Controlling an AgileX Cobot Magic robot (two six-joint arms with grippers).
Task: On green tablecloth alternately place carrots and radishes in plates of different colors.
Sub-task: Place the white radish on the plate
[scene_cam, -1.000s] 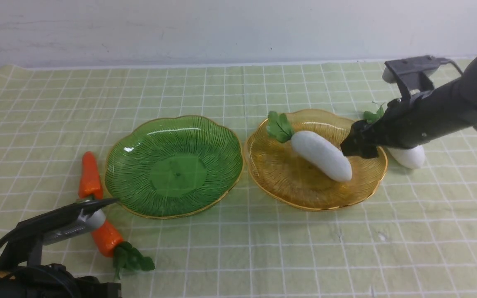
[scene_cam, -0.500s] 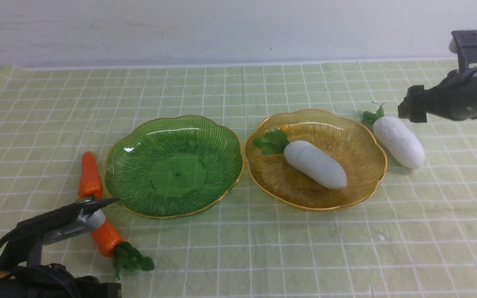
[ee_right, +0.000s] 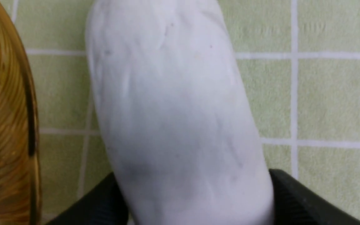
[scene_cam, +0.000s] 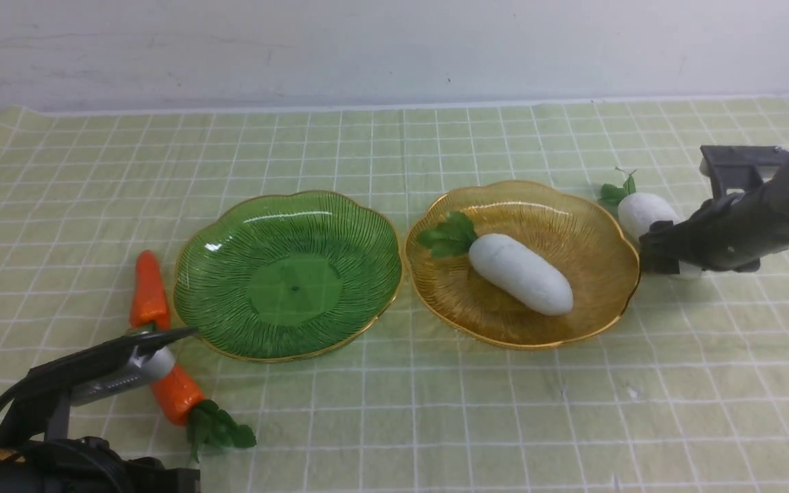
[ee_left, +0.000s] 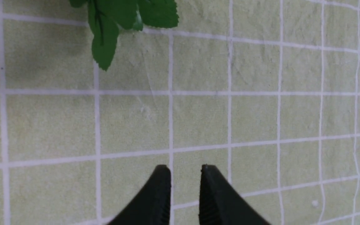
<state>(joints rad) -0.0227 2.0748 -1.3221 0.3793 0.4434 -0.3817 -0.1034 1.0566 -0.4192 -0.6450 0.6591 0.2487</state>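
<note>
On the green tablecloth (scene_cam: 477, 411) one radish (scene_cam: 521, 274) lies in the amber plate (scene_cam: 600, 226). The green plate (scene_cam: 285, 274) holds nothing. My right gripper (scene_cam: 661, 257) is low on the cloth just right of the amber plate, its fingers (ee_right: 295, 193) starting to close around the second radish (scene_cam: 641, 209), which also fills the right wrist view (ee_right: 173, 109). Two carrots (scene_cam: 148, 291) (scene_cam: 175, 396) lie left of the green plate. My left gripper (ee_left: 183, 170) hovers near them, jaws almost together and empty, with carrot leaves (ee_left: 114, 22) ahead of it.
The amber plate's rim (ee_right: 27, 103) is close beside the second radish. The left arm's body (scene_cam: 59, 438) covers the front left corner and part of the carrots. A white wall (scene_cam: 394, 48) stands behind the cloth.
My right gripper moved from the amber plate to the far right, then came down onto the second radish. The left arm has not moved.
</note>
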